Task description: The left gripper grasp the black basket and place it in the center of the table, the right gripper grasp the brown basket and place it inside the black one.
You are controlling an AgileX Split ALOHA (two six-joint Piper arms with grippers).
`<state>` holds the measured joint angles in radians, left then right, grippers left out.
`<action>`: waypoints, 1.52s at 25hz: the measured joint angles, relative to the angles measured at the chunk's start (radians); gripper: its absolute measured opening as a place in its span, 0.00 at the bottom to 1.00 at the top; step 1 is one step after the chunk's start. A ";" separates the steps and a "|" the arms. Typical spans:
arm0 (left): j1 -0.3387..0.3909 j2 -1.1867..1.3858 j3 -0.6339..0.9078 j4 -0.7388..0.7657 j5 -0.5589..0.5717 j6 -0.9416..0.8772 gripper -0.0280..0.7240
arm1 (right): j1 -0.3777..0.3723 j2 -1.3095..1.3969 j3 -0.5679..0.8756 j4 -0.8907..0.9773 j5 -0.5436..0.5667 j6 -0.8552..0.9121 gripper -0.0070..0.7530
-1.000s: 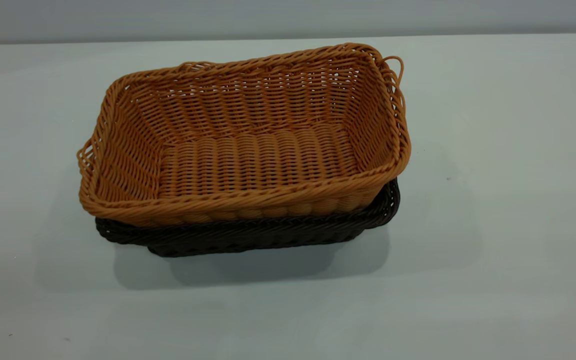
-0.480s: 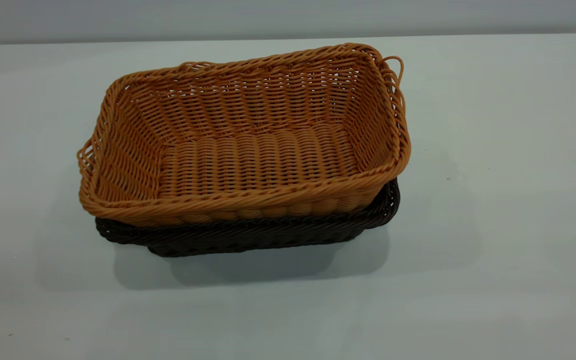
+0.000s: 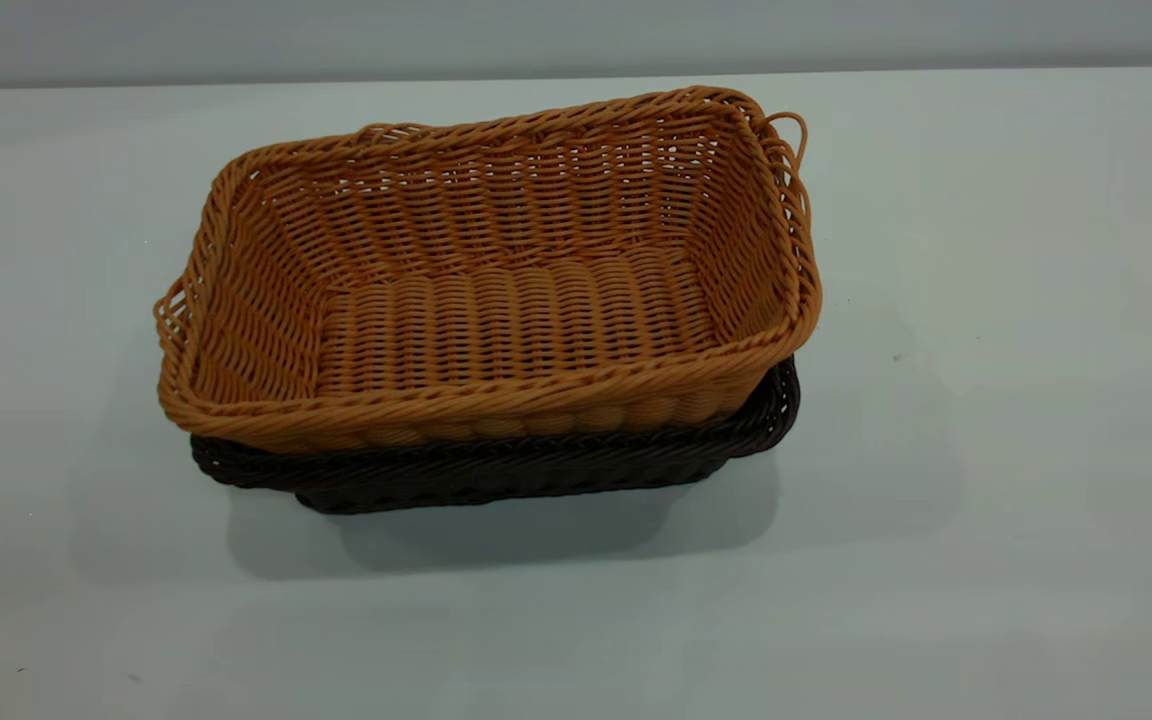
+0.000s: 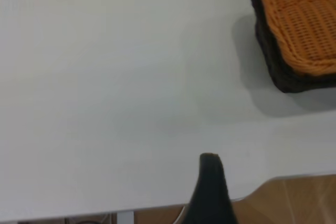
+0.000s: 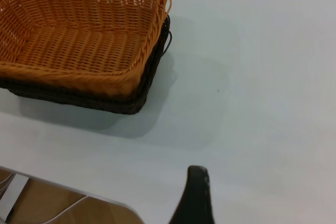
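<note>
Already nested mid-frame on pale grey bench [image 3: 986, 300]: orange-tan woven rectangular basket [image 3: 496, 300] inside dark brown-black woven basket [image 3: 496, 480]; nothing seemingly left; neither claw's opening discernible, both clear of baskets.

I count two woven baskets in total: one brown basket [image 3: 496, 300] and one black basket [image 3: 536, 475]. I count one table [image 3: 986, 300]. On each wrist view I count one dark gripper finger: one for the left gripper [image 4: 210, 190] and one for the right gripper [image 5: 195, 195].
</note>
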<state>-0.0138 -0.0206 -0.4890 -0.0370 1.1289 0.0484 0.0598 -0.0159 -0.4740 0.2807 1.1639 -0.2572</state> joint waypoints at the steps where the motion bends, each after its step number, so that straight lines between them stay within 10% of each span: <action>1: 0.000 0.000 0.000 0.003 0.000 -0.015 0.74 | 0.000 0.000 0.000 0.000 0.000 0.000 0.78; 38: 0.000 0.000 0.000 0.003 -0.002 -0.035 0.74 | 0.000 0.000 0.003 -0.263 -0.015 0.331 0.78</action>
<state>-0.0138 -0.0206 -0.4890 -0.0336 1.1266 0.0130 0.0598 -0.0159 -0.4712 0.0179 1.1485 0.0733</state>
